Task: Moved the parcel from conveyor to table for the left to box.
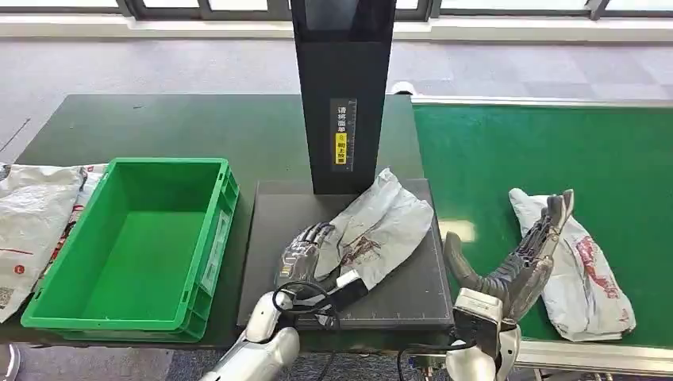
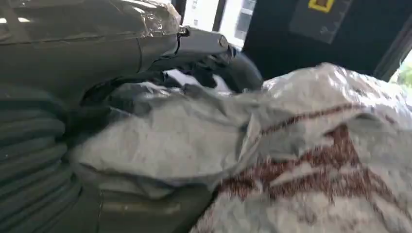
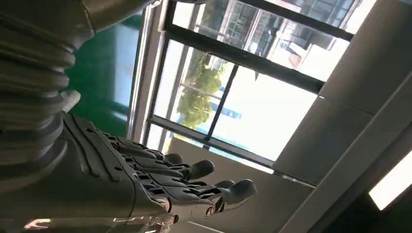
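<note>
- Head view: the left robot hand point(image 1: 305, 250) lies on a grey-white plastic parcel point(image 1: 381, 226) with red print, fingers curled over its near edge and gripping it. The parcel rests on a dark square scale platform point(image 1: 413, 294) on the dark green tabletop point(image 1: 159, 127), below a black upright scanner post point(image 1: 343, 95); it seems set there so the left arm can carry it on.
- The green plastic crate point(image 1: 135, 246) stands just to the left of the platform, open-topped, with nothing visible inside. It looks like the intended destination.
- More white parcels point(image 1: 32, 214) lie on the tabletop beside the crate's far left wall, outside it.
- The right robot hand point(image 1: 520, 262) is raised, fingers spread and holding nothing, by the edge of the green conveyor belt point(image 1: 555, 151). A second parcel point(image 1: 583, 274) lies on the belt just beside it.
- Left wrist view: crumpled parcel film point(image 2: 291, 160) sits close against the robot hand's thumb point(image 2: 209, 43), consistent with a grip.
- Right wrist view: the fingers point(image 3: 194, 187) are extended, apart and bare, seen against windows.
</note>
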{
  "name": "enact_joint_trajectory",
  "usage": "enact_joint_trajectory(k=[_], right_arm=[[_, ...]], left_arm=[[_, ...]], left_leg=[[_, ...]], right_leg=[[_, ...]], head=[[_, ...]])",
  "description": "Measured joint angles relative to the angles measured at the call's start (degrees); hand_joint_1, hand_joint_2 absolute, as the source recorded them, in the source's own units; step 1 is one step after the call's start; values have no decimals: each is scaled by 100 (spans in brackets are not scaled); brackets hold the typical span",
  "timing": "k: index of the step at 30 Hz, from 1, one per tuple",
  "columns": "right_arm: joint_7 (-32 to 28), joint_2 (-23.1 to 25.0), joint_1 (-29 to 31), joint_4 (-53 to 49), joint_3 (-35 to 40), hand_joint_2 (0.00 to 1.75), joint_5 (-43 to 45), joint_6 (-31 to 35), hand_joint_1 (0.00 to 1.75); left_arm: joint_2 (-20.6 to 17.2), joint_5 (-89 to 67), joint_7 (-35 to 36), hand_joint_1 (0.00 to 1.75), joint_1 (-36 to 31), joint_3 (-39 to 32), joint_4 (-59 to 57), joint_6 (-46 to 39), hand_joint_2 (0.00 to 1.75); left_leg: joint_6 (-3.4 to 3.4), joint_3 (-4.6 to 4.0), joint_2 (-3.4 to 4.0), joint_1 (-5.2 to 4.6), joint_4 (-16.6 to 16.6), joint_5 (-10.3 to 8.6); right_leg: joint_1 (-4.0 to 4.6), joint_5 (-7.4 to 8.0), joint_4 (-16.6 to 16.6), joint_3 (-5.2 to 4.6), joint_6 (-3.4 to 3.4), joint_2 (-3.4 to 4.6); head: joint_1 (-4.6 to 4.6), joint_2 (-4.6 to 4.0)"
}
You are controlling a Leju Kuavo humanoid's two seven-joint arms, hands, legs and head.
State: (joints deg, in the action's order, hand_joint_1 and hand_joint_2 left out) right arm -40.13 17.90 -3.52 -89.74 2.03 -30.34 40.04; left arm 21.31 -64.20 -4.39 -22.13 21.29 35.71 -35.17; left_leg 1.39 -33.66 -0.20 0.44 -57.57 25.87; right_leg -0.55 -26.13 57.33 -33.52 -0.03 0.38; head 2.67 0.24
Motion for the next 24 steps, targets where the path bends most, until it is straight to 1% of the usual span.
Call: enact_joint_trajectory(k=[16,21,24], right_arm=[[0,0,10,85,-2,175,68,0,0],[2,7,0,85,-57,175,35,0,0],[2,7,-2,85,-68,175,35,0,0]], left_arm=[[52,-188,159,175,-278,0,-393,398,175],[52,-240,39,175,-215,0,-341,-357,175],[50,-264,22,175,-190,0,-321,-446,175]], left_leg=[[0,6,-4,0,0,0],[0,4,-5,0,0,0],[-1,2,-6,0,0,-1]], right_leg=[[0,0,0,8,0,-3],[0,0,1,5,0,-2],[0,0,1,6,0,-3]], head=[[0,0],[0,0],[0,0]])
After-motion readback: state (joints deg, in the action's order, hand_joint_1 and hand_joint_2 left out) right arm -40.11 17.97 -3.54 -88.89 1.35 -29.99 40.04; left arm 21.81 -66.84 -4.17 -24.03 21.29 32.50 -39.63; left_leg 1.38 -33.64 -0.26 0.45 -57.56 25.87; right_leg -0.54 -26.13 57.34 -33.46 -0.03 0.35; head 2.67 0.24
